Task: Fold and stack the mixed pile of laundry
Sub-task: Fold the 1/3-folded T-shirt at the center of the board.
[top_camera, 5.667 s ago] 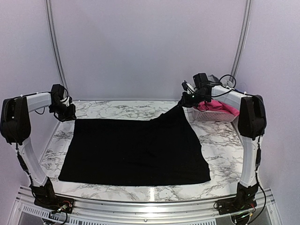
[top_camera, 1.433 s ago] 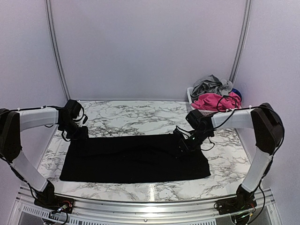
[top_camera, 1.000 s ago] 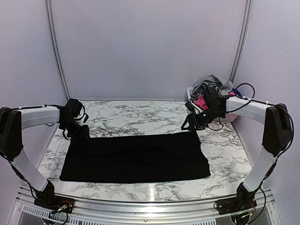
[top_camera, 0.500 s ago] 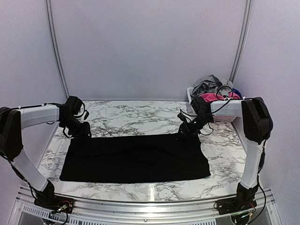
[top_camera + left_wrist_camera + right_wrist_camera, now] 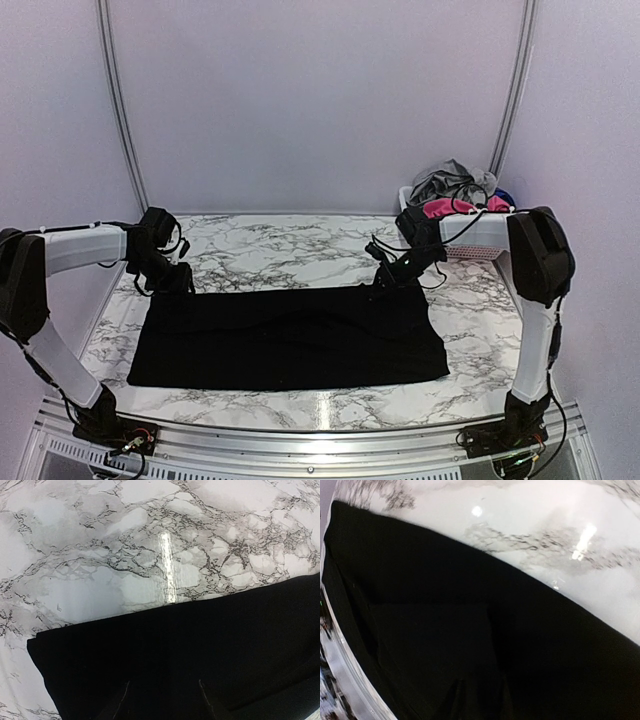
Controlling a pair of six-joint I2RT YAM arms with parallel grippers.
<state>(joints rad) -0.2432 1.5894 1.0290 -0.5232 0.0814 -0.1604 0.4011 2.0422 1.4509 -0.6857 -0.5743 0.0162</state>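
Note:
A large black cloth [image 5: 290,335] lies flat on the marble table, folded into a long rectangle. My left gripper [image 5: 178,281] sits low at its far left corner. In the left wrist view the cloth [image 5: 225,645] fills the lower half, and the gripper [image 5: 164,682] shows two faint finger edges standing apart. My right gripper [image 5: 383,284] is down at the far right corner. In the right wrist view its dark fingers merge with the black cloth [image 5: 420,580], so the state of this gripper [image 5: 479,682] is unclear. Grey trousers [image 5: 455,178], a pink piece [image 5: 440,208] and a blue piece [image 5: 503,198] are heaped at the back right.
A white lattice basket [image 5: 405,197] at the back right holds the heaped garments, partly behind my right forearm. Bare marble [image 5: 280,250] lies beyond the cloth and to its right. A metal rail [image 5: 300,430] runs along the near edge.
The cloth was folded in half earlier. Over the last second my right gripper came down from beside the basket to the cloth's far right corner, and its fingers drew closer. The left gripper barely moved.

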